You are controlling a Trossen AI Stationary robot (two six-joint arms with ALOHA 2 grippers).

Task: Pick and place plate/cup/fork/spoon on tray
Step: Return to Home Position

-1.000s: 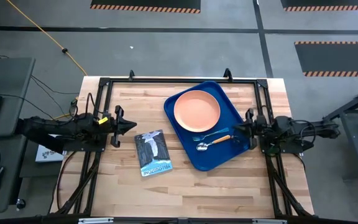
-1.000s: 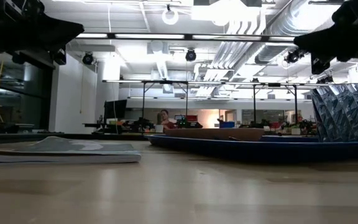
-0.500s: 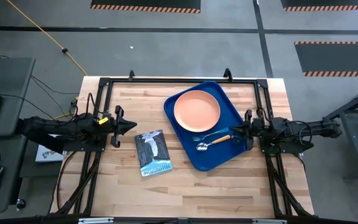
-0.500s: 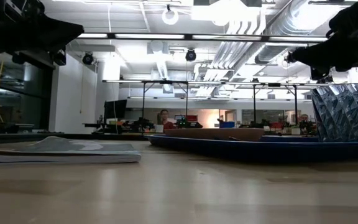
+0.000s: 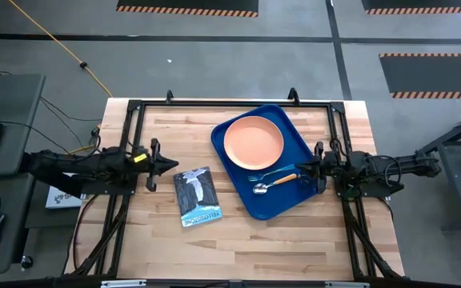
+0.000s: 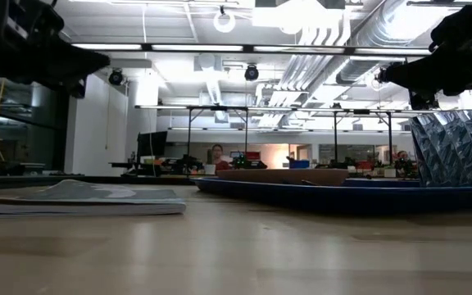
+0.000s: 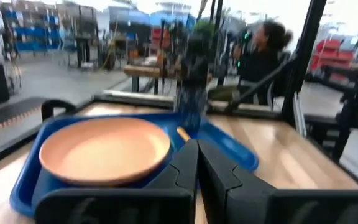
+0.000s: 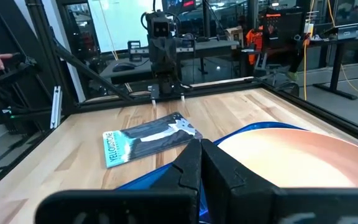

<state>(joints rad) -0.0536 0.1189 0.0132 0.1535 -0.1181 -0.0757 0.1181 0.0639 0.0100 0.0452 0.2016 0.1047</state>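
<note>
A little lower than a second ago, left gripper point(image 5: 165, 162) by the table's left edge; dropped a touch lower, right gripper point(image 5: 317, 166) at the tray's right edge.

Both pairs of fingers pressed together, gripping nothing. Right of centre on the wooden table point(image 5: 246, 240), a large dark blue rectangular plastic tray point(image 5: 290, 204), set at an angle. On its far half, a round peach-orange plastic plate point(image 5: 254, 142). Just nearer, a slim teal-blue fork point(image 5: 274, 170). Close beside that, a small spoon with shiny metal bowl and orange handle point(image 5: 274, 183), bowl leftward. Greyish see-through cup point(image 6: 451, 147) upright at the tray's right end, found in the low and left wrist views. Left of the tray, apart from it, a blue-and-white booklet point(image 5: 197, 197) lying flat.
</note>
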